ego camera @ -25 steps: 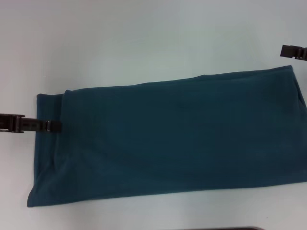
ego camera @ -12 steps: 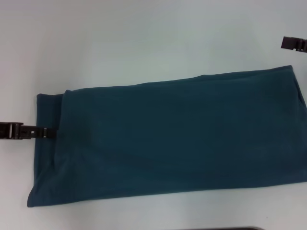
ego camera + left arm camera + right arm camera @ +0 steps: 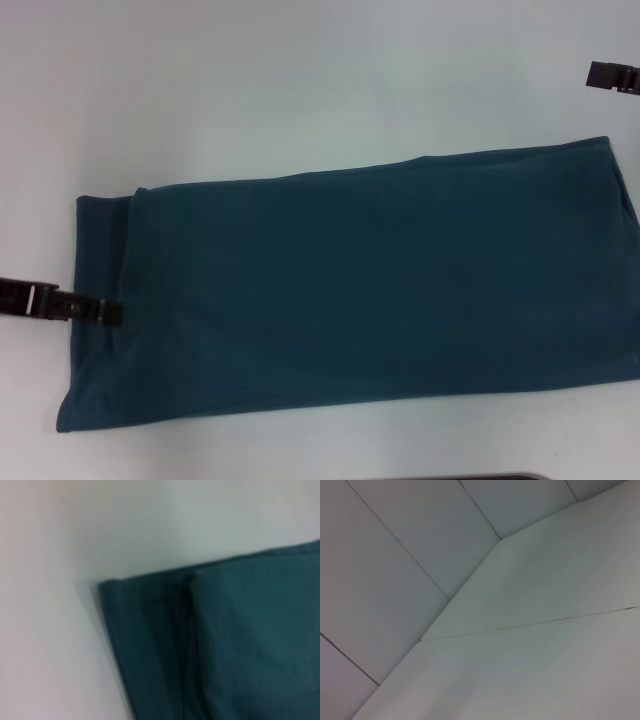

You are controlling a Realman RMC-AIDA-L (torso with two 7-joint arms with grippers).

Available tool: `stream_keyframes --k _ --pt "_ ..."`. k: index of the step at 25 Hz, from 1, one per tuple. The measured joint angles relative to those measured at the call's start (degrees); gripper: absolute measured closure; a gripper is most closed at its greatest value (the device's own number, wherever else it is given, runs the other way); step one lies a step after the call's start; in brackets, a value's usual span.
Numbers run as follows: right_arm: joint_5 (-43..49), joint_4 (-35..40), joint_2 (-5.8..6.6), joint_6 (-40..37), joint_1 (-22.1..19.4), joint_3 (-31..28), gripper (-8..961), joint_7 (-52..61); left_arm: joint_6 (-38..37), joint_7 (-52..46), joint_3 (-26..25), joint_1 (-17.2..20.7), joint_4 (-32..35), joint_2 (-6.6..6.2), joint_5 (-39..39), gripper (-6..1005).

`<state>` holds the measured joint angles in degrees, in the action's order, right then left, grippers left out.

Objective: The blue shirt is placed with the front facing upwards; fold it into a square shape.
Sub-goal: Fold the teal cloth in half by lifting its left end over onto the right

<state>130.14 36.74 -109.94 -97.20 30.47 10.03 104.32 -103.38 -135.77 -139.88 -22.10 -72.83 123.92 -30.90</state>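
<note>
blue shirt lies as a long strip across table, plain side up | left gripper at its left end, can't tell if fingers shut | right gripper idle far right, can't tell either | imo you grab both layers at that end, fold over to the right edge, keep corners lined up

We see a plain white table filling the head view, evenly lit and without hard shadows. From the right wrist view we see pale panels crossed by thin dark seams
</note>
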Motion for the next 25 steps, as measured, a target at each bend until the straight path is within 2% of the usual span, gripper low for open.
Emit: stream_keyframes --k 8,25 --pt "-1.31 0.09 0.16 -0.03 0.13 0.41 233 -0.38 0.93 -1.98 3.15 -0.04 0.80 0.14 1.14 96" --pt "-1.33 0.25 0.22 -0.54 -0.40 0.39 234 -0.05 3.23 -2.80 3.29 -0.29 2.47 -0.16 2.75 96"
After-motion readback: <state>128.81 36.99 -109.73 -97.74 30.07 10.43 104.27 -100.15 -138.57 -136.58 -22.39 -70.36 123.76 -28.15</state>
